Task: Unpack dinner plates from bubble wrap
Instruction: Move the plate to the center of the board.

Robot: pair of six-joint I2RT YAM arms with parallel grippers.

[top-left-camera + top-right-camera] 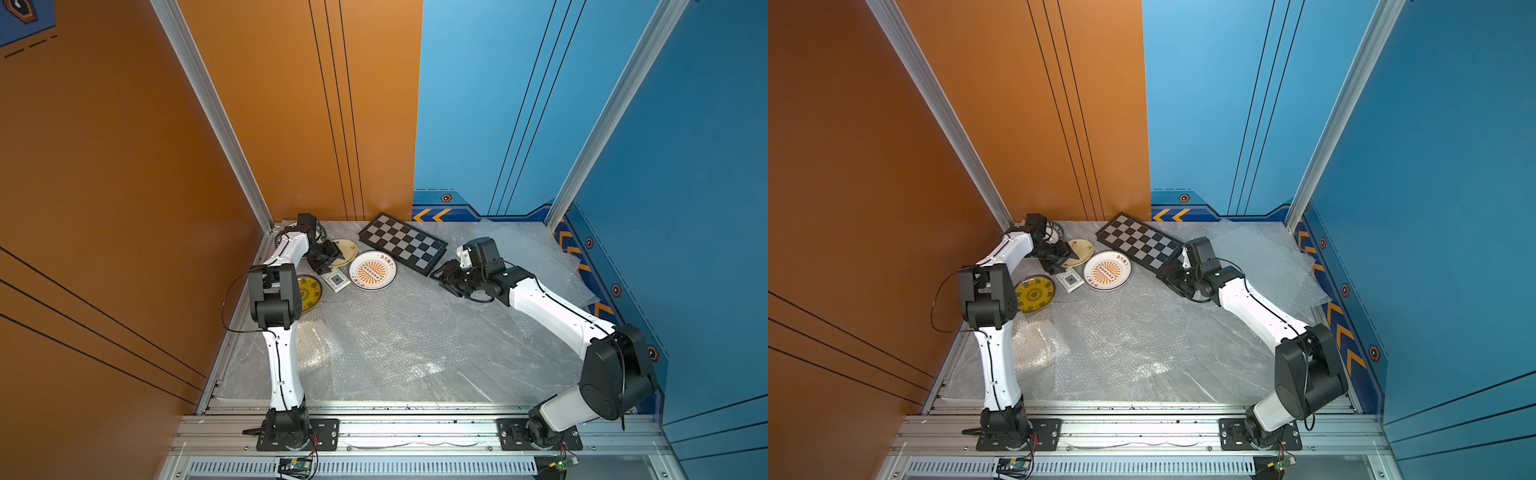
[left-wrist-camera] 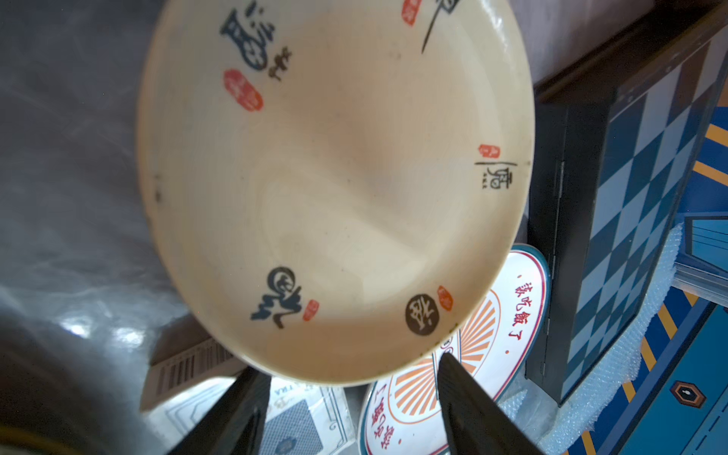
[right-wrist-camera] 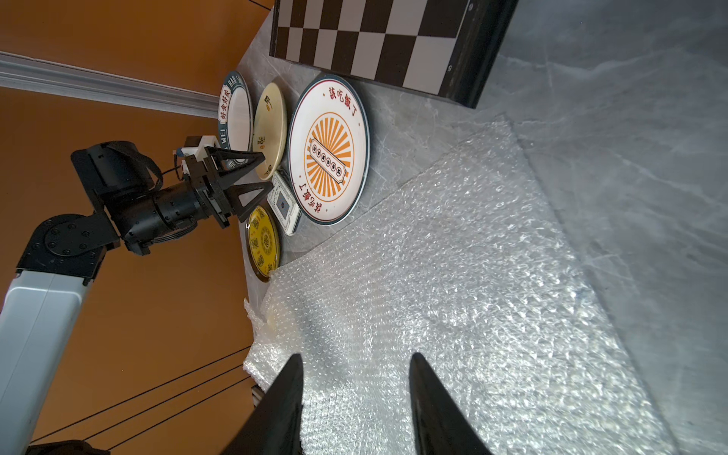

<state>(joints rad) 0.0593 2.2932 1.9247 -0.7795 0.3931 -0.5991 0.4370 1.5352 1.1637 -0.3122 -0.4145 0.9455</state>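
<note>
Grey marble surface (image 1: 498,365) carries it all: the left claw (image 2: 350,362) gapes wide and empty at the rim of the cream plate (image 2: 335,177), beside the sunburst plate (image 1: 372,271), while the right claw (image 3: 356,354) hangs part-open, empty, over flat bubble wrap (image 3: 453,275).

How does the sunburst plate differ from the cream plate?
The sunburst plate is white with orange rays and a dark rim; the cream plate is plain with scattered dark characters and red seals. The sunburst plate looks larger. The left gripper is at the cream plate's edge, not the sunburst plate's. Both are unwrapped.
</note>
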